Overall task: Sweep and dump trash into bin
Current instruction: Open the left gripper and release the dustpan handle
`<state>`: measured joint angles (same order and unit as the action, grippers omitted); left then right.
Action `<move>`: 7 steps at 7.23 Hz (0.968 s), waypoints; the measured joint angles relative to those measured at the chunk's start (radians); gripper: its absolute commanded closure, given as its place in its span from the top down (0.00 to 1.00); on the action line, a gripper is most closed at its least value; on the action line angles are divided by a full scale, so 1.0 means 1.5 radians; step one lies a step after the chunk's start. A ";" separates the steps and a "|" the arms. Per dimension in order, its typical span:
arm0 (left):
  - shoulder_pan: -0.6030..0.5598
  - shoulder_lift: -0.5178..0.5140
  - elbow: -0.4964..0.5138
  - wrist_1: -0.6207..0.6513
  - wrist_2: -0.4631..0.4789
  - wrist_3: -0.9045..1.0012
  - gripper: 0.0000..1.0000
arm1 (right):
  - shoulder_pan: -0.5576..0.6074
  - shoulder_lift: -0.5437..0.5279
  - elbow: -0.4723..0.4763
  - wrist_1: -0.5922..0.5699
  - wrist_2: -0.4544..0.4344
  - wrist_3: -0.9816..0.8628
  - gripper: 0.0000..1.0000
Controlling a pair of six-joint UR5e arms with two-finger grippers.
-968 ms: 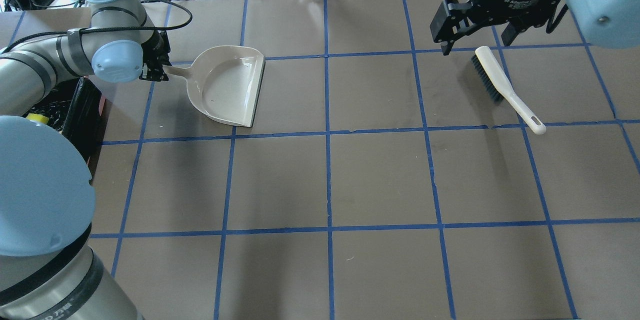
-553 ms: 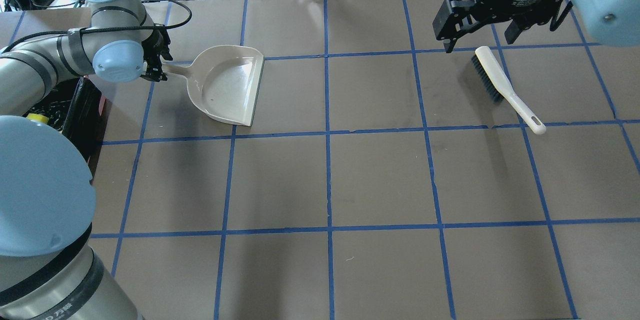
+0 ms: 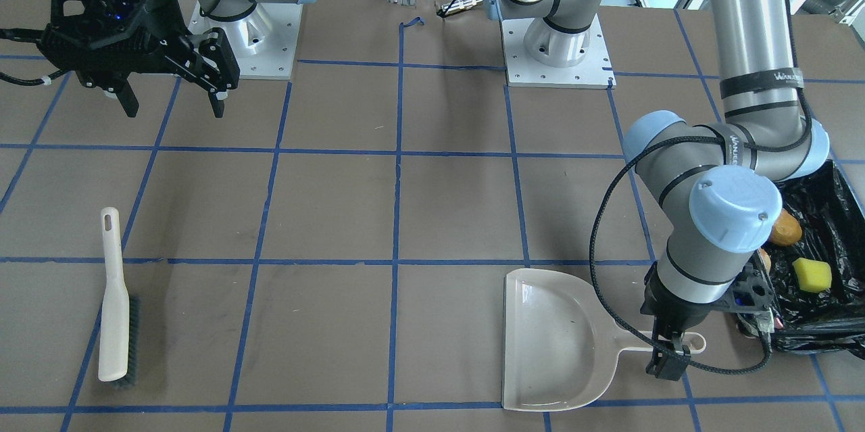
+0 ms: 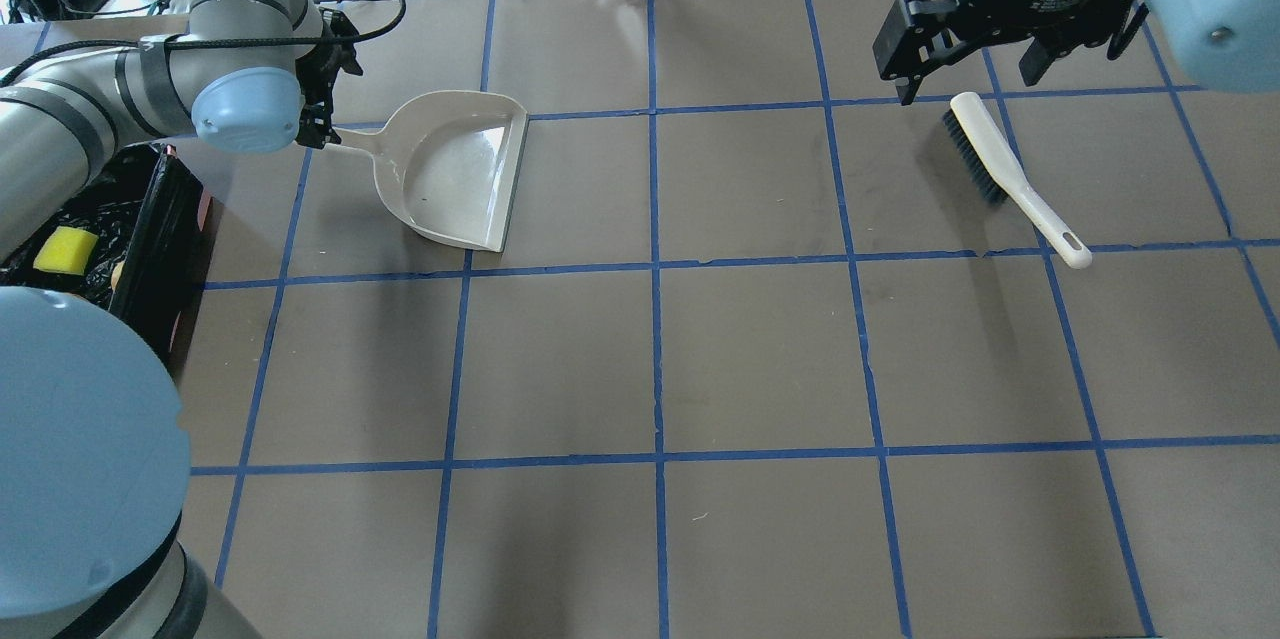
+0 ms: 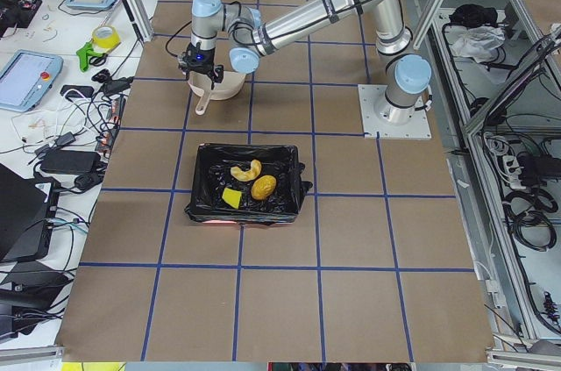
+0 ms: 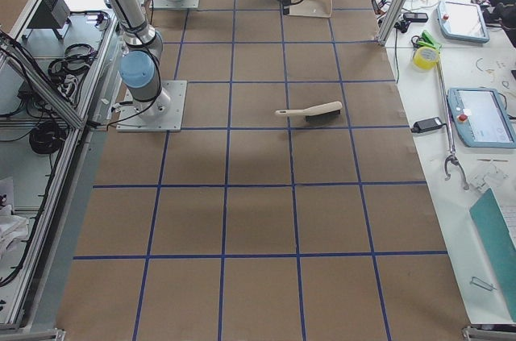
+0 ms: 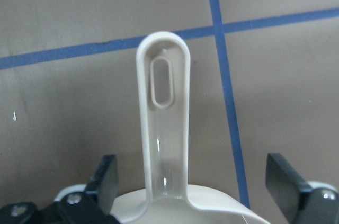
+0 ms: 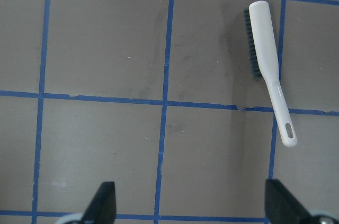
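Observation:
The trash lies in the black-lined bin (image 5: pixel 200 180): an orange-brown lump (image 5: pixel 264 187), a pale crescent slice (image 5: pixel 248 169) and a yellow sponge piece (image 5: pixel 230 198). The bin (image 3: pixel 821 341) also shows the lump (image 3: pixel 784 229) and sponge (image 3: pixel 811 274). The beige dustpan (image 4: pixel 455 169) lies empty on the table. My left gripper (image 7: pixel 193 181) is open, jaws wide on either side of the dustpan handle (image 7: pixel 164 123) without touching it. My right gripper (image 4: pixel 970 69) is open and empty, above and beyond the white brush (image 4: pixel 1005 174).
Brown table mat with a blue tape grid. The bin (image 4: pixel 160 219) sits at the table's left edge beside my left arm. Cables and devices lie beyond the far edge. The arm base plates (image 3: pixel 554 46) stand at the robot's side.
My left wrist has risen and shifted toward the far edge over the dustpan handle; the dustpan has not moved. The sponge in the bin is now uncovered. My right gripper drifted slightly right.

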<state>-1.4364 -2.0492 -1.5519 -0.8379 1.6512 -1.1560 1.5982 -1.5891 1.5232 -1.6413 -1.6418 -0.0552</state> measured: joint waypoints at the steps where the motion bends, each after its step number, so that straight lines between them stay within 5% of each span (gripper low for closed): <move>1: -0.003 0.018 -0.002 0.000 -0.013 0.040 1.00 | 0.000 0.000 0.000 0.000 0.000 0.000 1.00; 3: -0.012 0.051 -0.010 -0.001 -0.027 0.130 1.00 | 0.000 0.001 -0.001 0.000 -0.001 0.000 1.00; 7: -0.021 0.145 -0.014 -0.117 -0.072 0.585 1.00 | 0.001 0.001 -0.001 0.000 -0.001 0.000 1.00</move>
<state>-1.4681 -1.8321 -1.5736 -1.0139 1.5426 -0.2782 1.5994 -1.5883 1.5212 -1.6414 -1.6429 -0.0552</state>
